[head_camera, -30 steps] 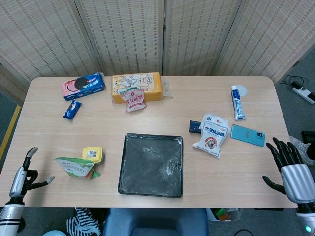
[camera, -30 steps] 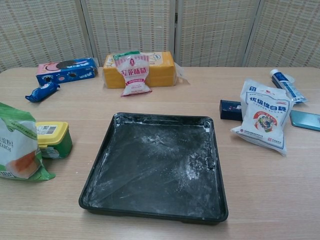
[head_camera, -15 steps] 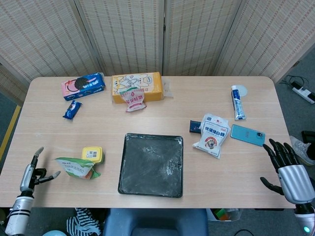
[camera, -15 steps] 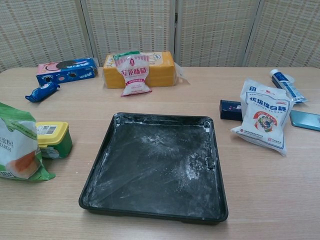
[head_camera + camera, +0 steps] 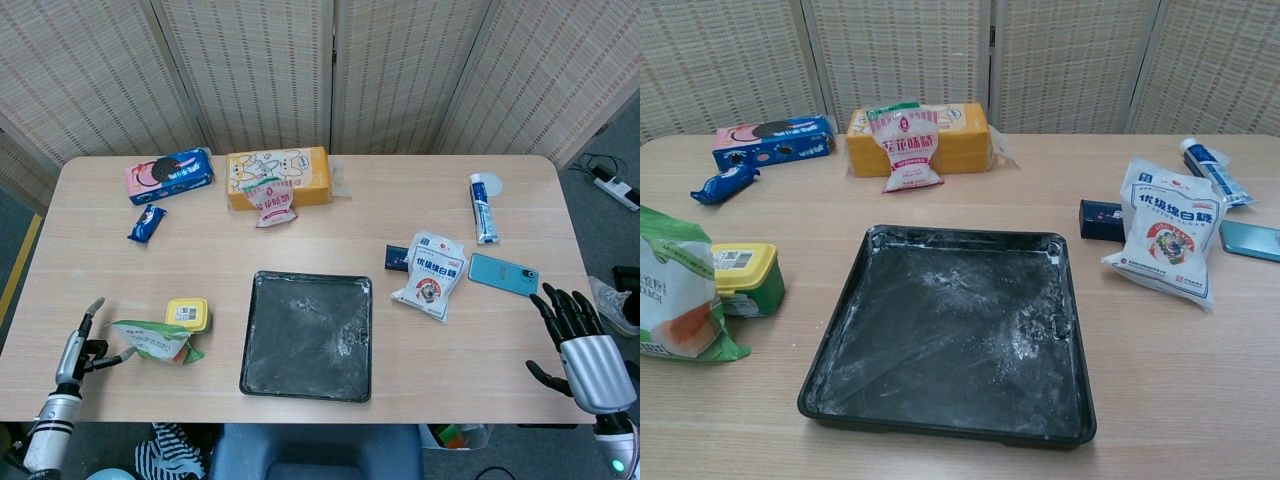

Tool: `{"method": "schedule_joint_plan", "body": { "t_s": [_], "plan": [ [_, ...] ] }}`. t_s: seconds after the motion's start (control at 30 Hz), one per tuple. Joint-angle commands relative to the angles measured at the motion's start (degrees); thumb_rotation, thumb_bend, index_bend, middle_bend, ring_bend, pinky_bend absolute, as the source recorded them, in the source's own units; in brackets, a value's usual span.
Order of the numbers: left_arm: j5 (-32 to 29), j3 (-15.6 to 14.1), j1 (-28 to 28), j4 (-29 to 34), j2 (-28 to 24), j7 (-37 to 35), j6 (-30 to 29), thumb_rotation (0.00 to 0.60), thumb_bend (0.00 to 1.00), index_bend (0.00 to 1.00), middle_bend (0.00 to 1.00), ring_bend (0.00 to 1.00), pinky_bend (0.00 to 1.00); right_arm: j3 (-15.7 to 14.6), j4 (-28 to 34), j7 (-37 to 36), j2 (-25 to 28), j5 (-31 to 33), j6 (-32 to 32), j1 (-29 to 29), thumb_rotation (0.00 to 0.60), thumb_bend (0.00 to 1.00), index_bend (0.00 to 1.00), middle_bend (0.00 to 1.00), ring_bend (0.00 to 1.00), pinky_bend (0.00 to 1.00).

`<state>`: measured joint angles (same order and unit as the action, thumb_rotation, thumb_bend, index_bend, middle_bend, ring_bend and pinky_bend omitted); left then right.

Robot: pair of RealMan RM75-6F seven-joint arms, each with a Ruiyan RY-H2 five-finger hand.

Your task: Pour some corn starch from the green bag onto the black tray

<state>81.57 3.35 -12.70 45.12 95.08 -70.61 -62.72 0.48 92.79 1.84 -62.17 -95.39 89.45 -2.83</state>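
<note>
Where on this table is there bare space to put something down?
Bare wood lies between the black tray and the yellow box, and along the near edge right of the tray, below the white bag. It is crowded around the green bag and yellow tub, where the left hand is down by the table top.
</note>
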Motion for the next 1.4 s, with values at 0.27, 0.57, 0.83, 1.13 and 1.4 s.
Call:
{"method": "schedule_joint_plan", "body": {
  "t_s": [0.27,0.57,0.83,1.13,1.4],
  "plan": [
    [0.7,0.2,-1.9,1.5,0.8,2.8,0.6,0.600,0.15,0.00,0.02,0.96,1.00,0.1,0.0,0.8,-0.3,0.5,-0.8,-0.3,0.600,0.21,0.00,0.00,0.00,0.00],
    [0.2,0.8,-2.9,3.1,0.6,5.1,1.3,0.600,0.15,0.00,0.02,0.96,1.00,0.1,0.0,0.8,-0.3,0.6,-0.7,-0.3,0.600,0.21,0.00,0.00,0.00,0.00],
    [-0.5,1.6,-4.4,1.5,1.9,6.0,2.7,0.600,0.15,0.00,0.02,0.96,1.00,0.1,-0.1,1.0,-0.4,0.8,-1.0,-0.4,0.600,0.21,0.00,0.00,0.00,0.00],
    [-1.0,2.5,-6.4,-0.2,2.6,5.5,4.6,0.600,0.15,0.00,0.02,0.96,1.00,0.2,0.0,1.5,-0.6,1.1,-1.1,-0.4,0.600,0.21,0.00,0.00,0.00,0.00],
    [-1.1,3.2,-6.0,1.1,1.3,3.1,2.7,0.600,0.15,0.00,0.02,0.95,1.00,0.2,0.1,1.7,-0.6,1.1,-1.2,-0.4,0.600,0.21,0.00,0.00,0.00,0.00]
  ]
}}
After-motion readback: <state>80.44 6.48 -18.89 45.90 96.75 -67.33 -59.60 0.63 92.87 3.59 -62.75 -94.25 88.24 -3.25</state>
